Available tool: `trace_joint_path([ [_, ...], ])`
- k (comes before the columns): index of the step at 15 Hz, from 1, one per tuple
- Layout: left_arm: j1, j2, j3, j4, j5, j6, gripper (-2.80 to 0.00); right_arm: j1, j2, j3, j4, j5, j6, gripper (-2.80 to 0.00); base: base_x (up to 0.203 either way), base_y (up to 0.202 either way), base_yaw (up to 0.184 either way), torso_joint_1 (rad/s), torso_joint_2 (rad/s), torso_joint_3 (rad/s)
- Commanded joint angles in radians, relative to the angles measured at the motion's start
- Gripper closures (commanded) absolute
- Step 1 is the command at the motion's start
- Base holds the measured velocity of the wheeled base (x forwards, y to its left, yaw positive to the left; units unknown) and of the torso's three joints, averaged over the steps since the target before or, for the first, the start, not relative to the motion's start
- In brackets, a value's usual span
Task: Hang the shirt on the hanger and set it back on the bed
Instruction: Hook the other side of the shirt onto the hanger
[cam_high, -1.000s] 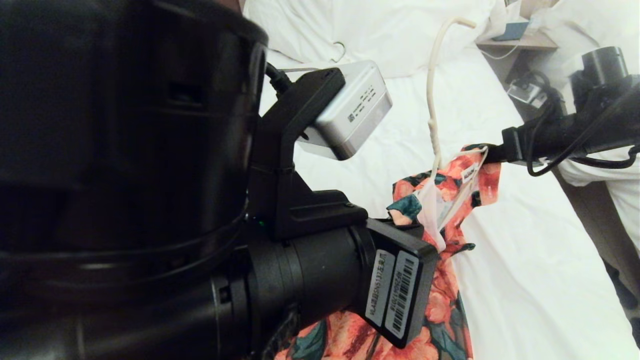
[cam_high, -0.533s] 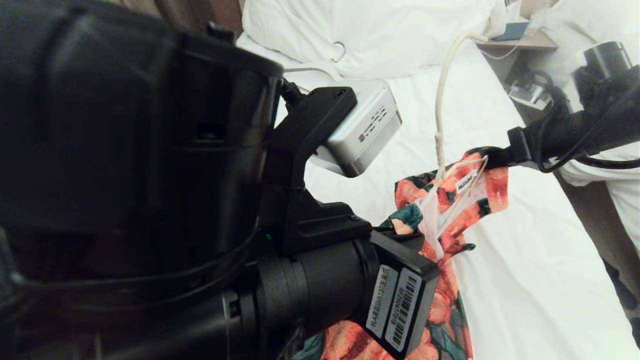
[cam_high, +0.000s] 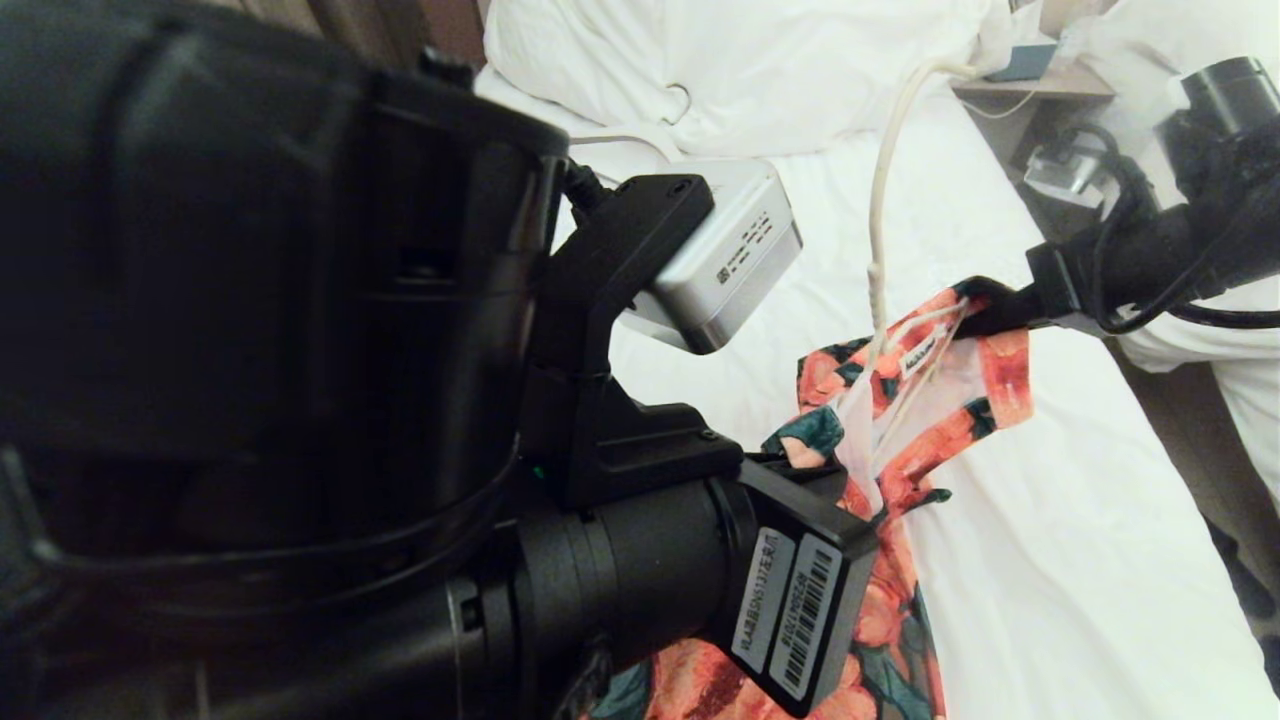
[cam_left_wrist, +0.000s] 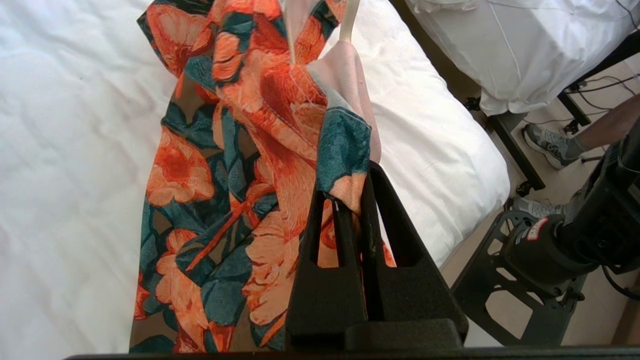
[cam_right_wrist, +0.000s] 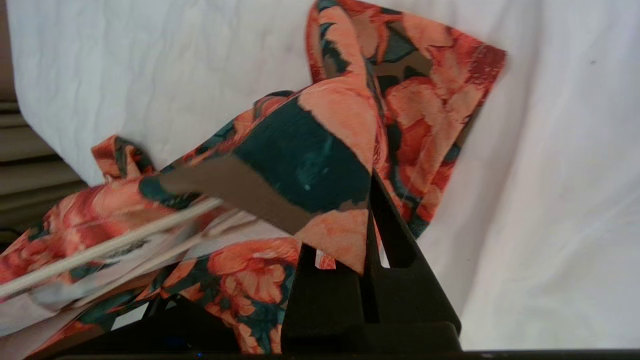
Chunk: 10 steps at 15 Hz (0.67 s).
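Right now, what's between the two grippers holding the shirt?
In the head view, the hanger rises from the shirt collar stretched between the left gripper and the right gripper.

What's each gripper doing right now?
Left gripper: shut on the shirt.
Right gripper: shut on the shirt.

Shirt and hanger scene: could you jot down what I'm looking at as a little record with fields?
Shirt: floral shirt, collar area lifted above the bed, lower part lying on it
Hanger: cream wire hanger, its hook up, lower part inside the shirt's neck
Left gripper: left gripper shut on a fold of the shirt
Right gripper: right gripper shut on the shirt's collar edge
Bed: white bed beneath, pillows at its head
Stage: shirt not yet fully set back on the bed
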Motion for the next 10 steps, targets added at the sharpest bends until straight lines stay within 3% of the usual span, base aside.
trace_joint_path([
  [1, 0.0, 0.001, 0.0, 0.0, 0.002, -0.001, 0.0, 0.009, -0.012, -0.001, 0.021, 0.003, 0.0, 0.0, 0.0, 0.0, 0.0, 0.0, 0.0, 0.0],
  [10, -0.002, 0.016, 0.0, -0.001, 0.002, -0.001, 0.0, 0.079, -0.065, -0.001, 0.081, -0.029, 0.007, 0.0, 0.0, 0.0, 0.0, 0.0, 0.0, 0.0],
])
